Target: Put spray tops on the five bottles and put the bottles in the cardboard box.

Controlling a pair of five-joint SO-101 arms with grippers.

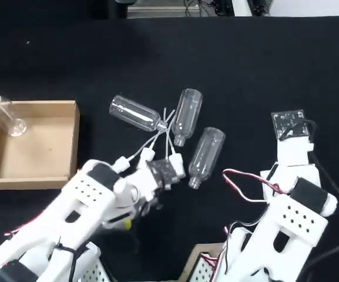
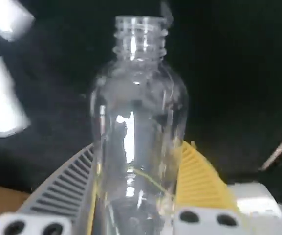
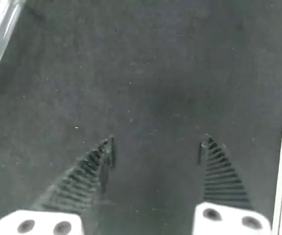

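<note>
My left gripper (image 2: 137, 164) is shut on a clear bottle (image 2: 138, 98) whose threaded neck is open, with no top on it. Three more clear bottles (image 1: 135, 113), (image 1: 187, 114), (image 1: 206, 153) lie uncapped on the black table just beyond the left arm. Loose white spray tops (image 1: 147, 154) with thin tubes lie between them and that arm. The cardboard box (image 1: 75, 138) stands at the left with one capped bottle (image 1: 2, 114) inside. My right gripper (image 3: 155, 147) hovers open over bare black table at the right, nothing between its fingers.
The right arm (image 1: 292, 211) rises from the lower right, with red and white wires (image 1: 245, 182) looping beside it. The left arm (image 1: 81, 205) fills the lower left, close to the box's front corner. The far edge of the black table holds nothing.
</note>
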